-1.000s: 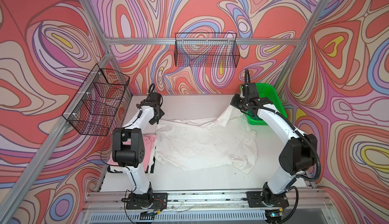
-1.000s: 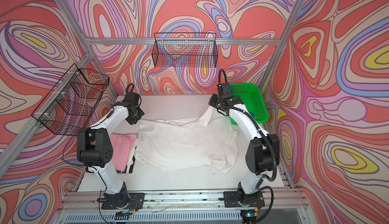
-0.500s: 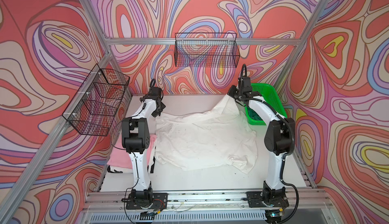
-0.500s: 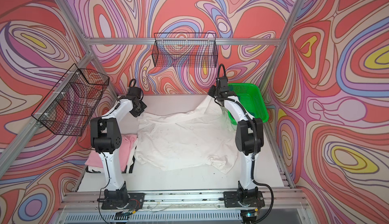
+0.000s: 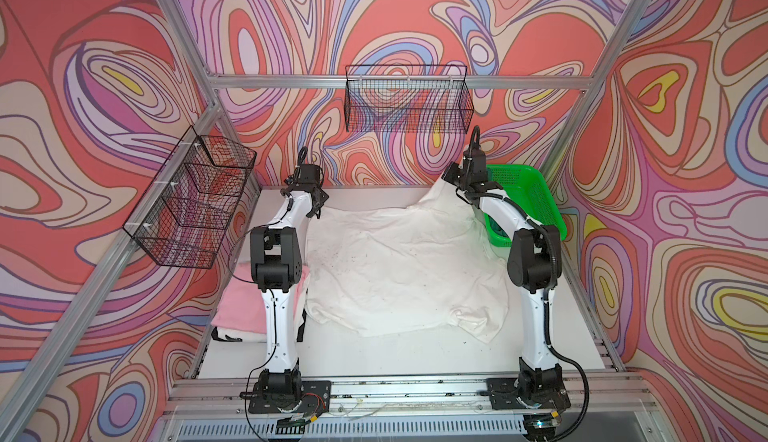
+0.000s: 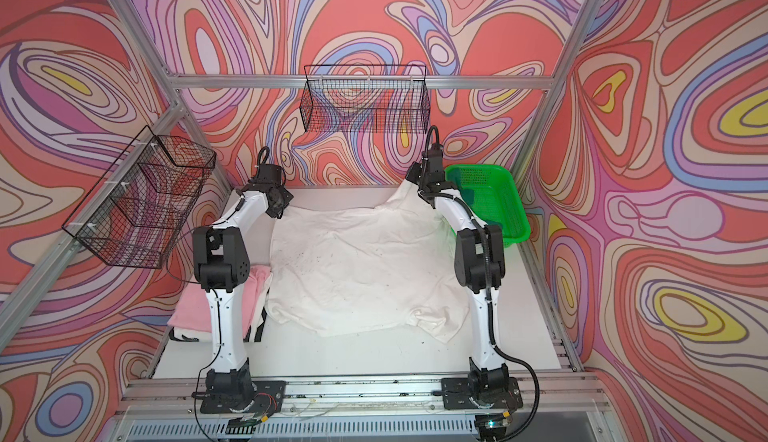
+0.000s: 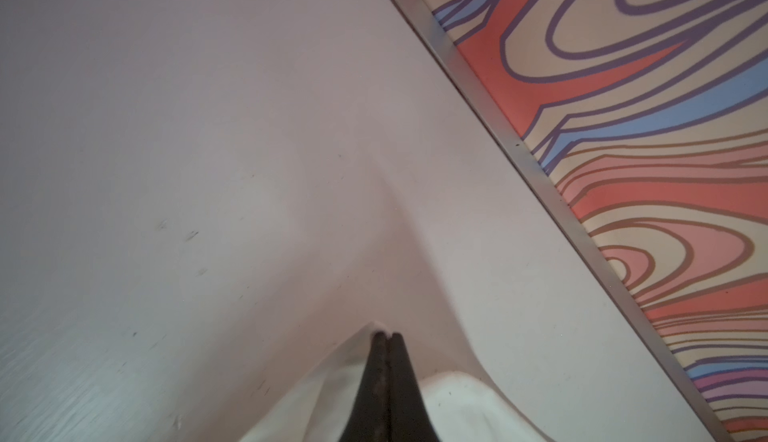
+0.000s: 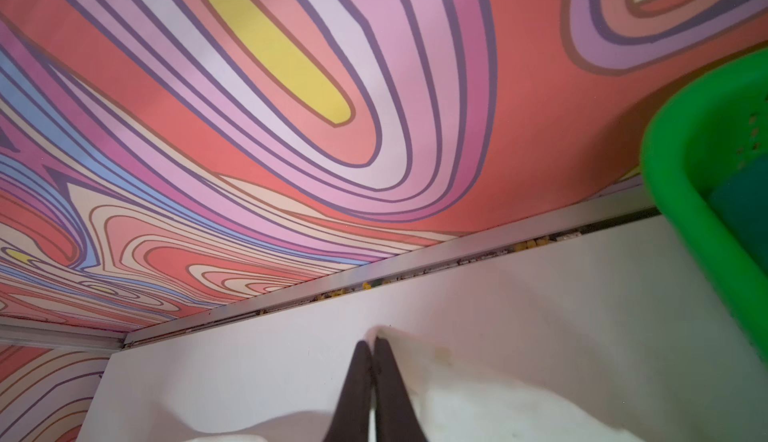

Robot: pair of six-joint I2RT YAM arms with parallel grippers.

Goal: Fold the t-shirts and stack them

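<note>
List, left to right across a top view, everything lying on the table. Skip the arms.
pink t-shirt → white t-shirt → green basket

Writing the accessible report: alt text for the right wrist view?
Right end effector shut on a raised edge of the white t-shirt, above the white table. A green basket stands close by, the swirl-patterned wall behind.
</note>
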